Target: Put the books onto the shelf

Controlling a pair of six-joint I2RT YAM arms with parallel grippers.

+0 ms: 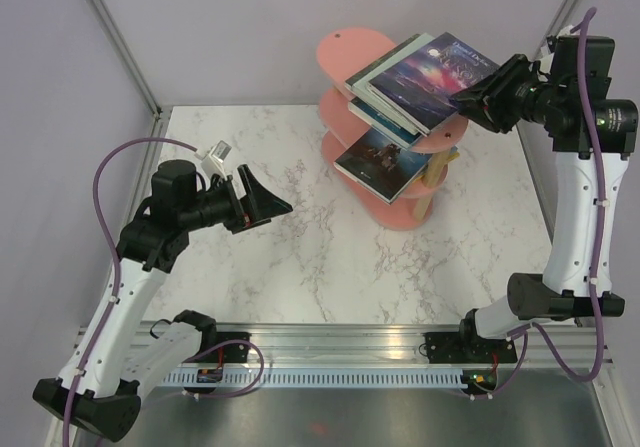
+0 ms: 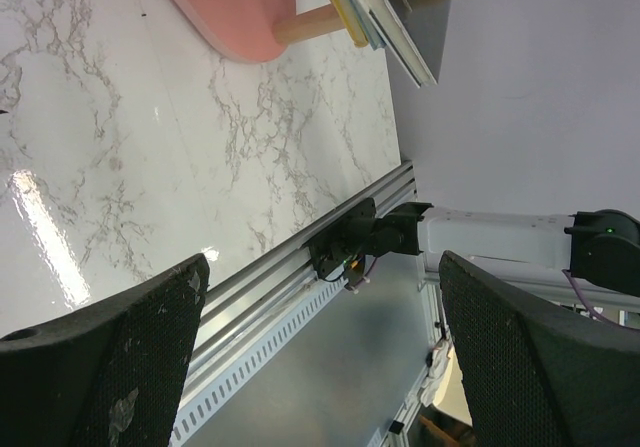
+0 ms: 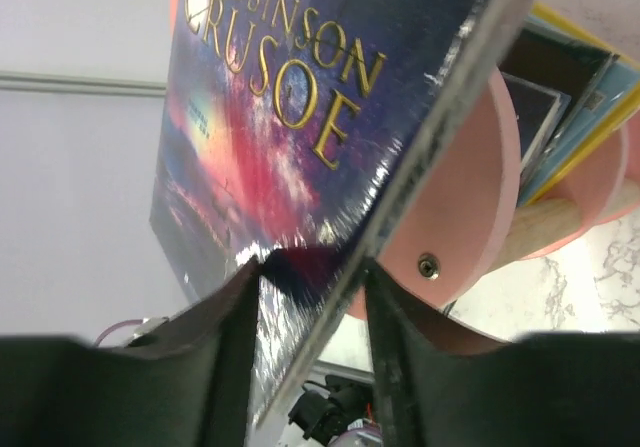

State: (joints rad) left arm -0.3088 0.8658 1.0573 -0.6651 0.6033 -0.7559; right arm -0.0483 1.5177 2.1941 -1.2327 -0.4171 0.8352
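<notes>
I count two arms, one pink three-tier shelf [image 1: 345, 52] and at least five books I can tell apart. My left gripper [image 1: 268, 205] hovers over the marble table [image 1: 330, 277] with its forearm roughly level, jaws spread wide and empty. The shelf sits well ahead of its tips. My right gripper [image 1: 465, 99] reaches in high, wrist bent. Its fingers [image 3: 235, 317] straddle the corner of the purple galaxy book [image 1: 432, 72], which tops the shelf's upper stack. Whether they clamp it, I cannot tell.
</notes>
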